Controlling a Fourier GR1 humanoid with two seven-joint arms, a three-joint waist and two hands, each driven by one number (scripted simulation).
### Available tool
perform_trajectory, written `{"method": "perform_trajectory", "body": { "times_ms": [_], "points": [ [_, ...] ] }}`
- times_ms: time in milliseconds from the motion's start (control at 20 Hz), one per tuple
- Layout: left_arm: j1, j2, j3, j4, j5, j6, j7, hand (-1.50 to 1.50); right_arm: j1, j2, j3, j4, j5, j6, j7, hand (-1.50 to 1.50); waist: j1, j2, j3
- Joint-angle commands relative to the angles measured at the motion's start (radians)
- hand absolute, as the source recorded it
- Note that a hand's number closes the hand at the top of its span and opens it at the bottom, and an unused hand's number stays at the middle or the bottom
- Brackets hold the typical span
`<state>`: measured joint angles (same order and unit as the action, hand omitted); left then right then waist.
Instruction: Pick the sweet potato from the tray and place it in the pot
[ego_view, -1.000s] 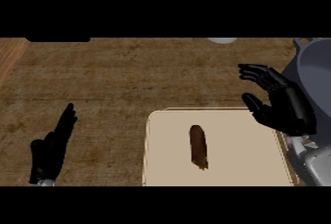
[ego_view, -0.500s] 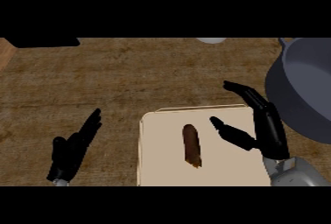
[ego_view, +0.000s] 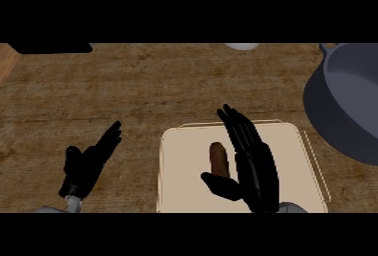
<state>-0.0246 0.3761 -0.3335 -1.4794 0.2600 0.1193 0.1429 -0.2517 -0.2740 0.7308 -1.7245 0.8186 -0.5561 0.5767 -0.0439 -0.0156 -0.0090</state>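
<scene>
Your right robot hand (ego_view: 251, 165) hangs over the cream tray (ego_view: 184, 165) with its fingers straight and close together, holding nothing, the thumb pointing left just below the sweet potato (ego_view: 218, 159). The sweet potato lies lengthwise in the middle of the tray, right beside those fingers. Your left robot hand (ego_view: 87, 165) rests open over the wooden desk (ego_view: 133, 90), left of the tray. The grey pot (ego_view: 351, 100) stands at the right edge.

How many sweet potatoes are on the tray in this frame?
1. A single sweet potato lies lengthwise mid-tray, just left of the right hand, whose thumb covers its near end. The hand could hide another.
</scene>
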Motion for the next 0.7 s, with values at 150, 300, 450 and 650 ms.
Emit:
{"method": "perform_trajectory", "body": {
  "times_ms": [150, 300, 450, 650],
  "points": [
    [-0.049, -0.022, 0.015, 0.076, -0.008, -0.017, -0.019, 0.0, -0.066, 0.236, 0.045, -0.107, 0.215, 0.299, 0.502, -1.5, 0.017, 0.007, 0.005],
    [-0.083, -0.053, -0.003, 0.113, -0.014, -0.042, -0.037, 0.0, -0.149, 0.269, 0.043, -0.063, 0.182, 0.334, 0.668, -1.5, 0.035, 0.014, 0.006],
    [-0.05, -0.04, 0.011, 0.1, -0.003, -0.063, -0.053, 0.0, -0.099, 0.272, -0.02, -0.012, 0.071, 0.412, 0.616, -1.5, 0.046, 0.016, 0.008],
    [-0.055, -0.016, 0.021, 0.091, -0.008, -0.083, -0.045, 0.0, -0.048, 0.273, 0.006, 0.049, 0.016, 0.499, 0.644, -1.5, 0.047, 0.014, 0.008]
  ]
}}
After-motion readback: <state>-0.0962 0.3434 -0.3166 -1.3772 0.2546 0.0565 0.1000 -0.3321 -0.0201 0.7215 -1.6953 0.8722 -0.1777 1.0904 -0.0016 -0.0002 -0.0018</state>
